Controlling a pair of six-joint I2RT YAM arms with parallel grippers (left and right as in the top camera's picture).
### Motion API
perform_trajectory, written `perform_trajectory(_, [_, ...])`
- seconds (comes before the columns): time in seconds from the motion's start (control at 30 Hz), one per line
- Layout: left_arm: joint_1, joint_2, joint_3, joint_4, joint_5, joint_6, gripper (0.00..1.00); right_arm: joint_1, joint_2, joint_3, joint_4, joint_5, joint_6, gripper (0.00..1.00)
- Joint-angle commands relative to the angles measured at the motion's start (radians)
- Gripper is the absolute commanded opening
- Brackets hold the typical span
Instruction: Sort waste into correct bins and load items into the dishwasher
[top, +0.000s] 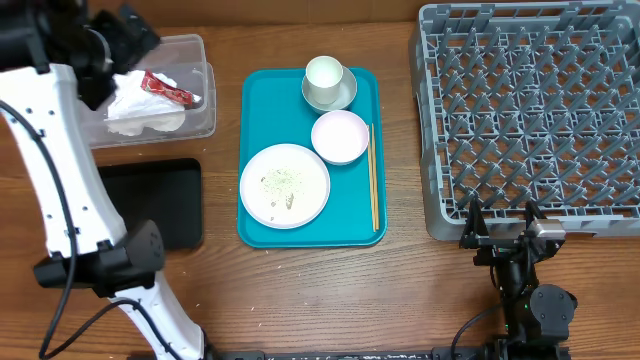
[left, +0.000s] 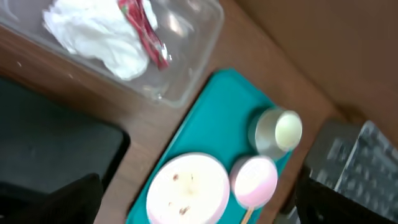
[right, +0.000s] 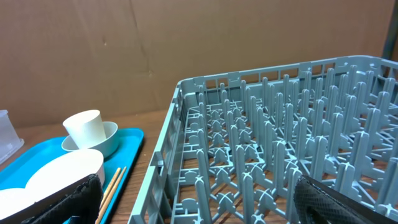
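The clear tub (top: 203, 122) at the back left holds the crumpled napkin (top: 140, 108) and the red-and-white wrapper (top: 168, 90). My left gripper (top: 112, 55) hovers above the tub's left end, open and empty. On the teal tray (top: 355, 225) lie the plate (top: 305, 195) with rice scraps (top: 280, 182), the bowl (top: 340, 137), the cup (top: 325, 73) on its saucer (top: 345, 97), and the chopsticks (top: 374, 190). The grey dish rack (top: 530, 110) stands at the right. My right gripper (top: 500, 225) is open at the rack's near edge, holding nothing.
A shallow black tray (top: 150, 200) lies left of the teal tray, below the tub. My left arm's white links (top: 60, 170) stretch along the table's left side. Bare wood shows between the teal tray and the rack (right: 261, 124).
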Motion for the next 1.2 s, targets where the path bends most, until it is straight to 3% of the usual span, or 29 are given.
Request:
perform_trajectory(0.0, [-0.089,-0.005,0.001,-0.04,-0.054,0.108,1.0,0.005,-0.01,-0.011,0.003,0.01,-0.001,1.0])
perform_trajectory(0.17, [-0.186,-0.047,-0.027,-0.04,-0.048,0.23,1.0,0.005,-0.01,-0.011,0.003,0.01,-0.001,1.0])
perform_trajectory(0.3, [-0.22,-0.141,-0.123,-0.04,-0.051,0.247,1.0,0.005,-0.01,-0.011,0.003,0.01,-0.001,1.0])
perform_trajectory(0.63, [-0.342,-0.444,-0.687,-0.008,-0.061,0.246,1.0,0.005,-0.01,-0.011,0.003,0.01,-0.001,1.0])
perform_trajectory(0.8, [-0.487,-0.474,-0.931,0.108,-0.109,0.162,1.0,0.005,-0.01,-0.011,0.003,0.01,-0.001,1.0])
perform_trajectory(0.93, [-0.632,-0.474,-1.051,0.242,-0.255,0.067,1.0,0.005,-0.01,-0.011,0.003,0.01,-0.001,1.0])
perform_trajectory(1.17, [-0.766,-0.455,-1.116,0.396,-0.286,0.054,1.0,0.005,-0.01,-0.011,0.003,0.01,-0.001,1.0])
